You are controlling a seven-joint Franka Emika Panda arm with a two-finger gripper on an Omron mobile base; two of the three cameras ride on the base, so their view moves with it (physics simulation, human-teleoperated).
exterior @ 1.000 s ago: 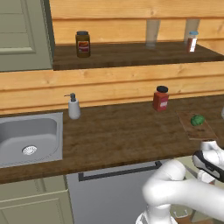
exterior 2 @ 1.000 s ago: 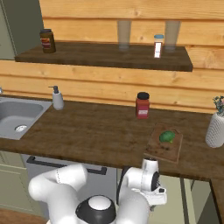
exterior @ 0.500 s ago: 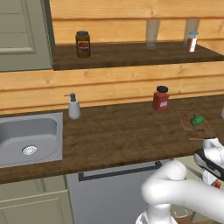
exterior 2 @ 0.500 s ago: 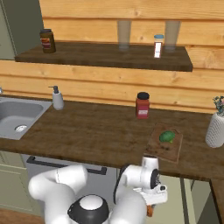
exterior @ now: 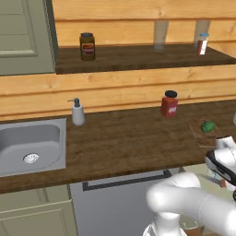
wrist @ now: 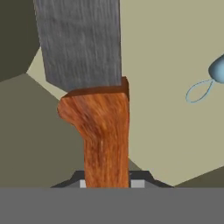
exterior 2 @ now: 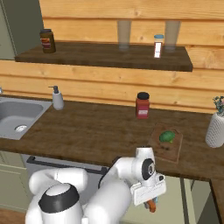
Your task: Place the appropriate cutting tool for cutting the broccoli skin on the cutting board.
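Gripper: the gripper hangs below the counter's front edge, fingers closed on the cutting tool.
Tool axis: in the hand view, its long axis runs away from the hand, orange-red handle nearest, grey blade beyond.
Cutting board: the cutting board lies on the countertop.
Broccoli: the broccoli sits on the board.

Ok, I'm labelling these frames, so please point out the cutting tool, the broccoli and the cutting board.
cutting tool [wrist: 105,131]: hand view, on the orange-red handle.
broccoli [exterior 2: 166,136]: right base view, on the middle of the green lump.
cutting board [exterior 2: 168,151]: right base view, on bare wood in front of the broccoli.
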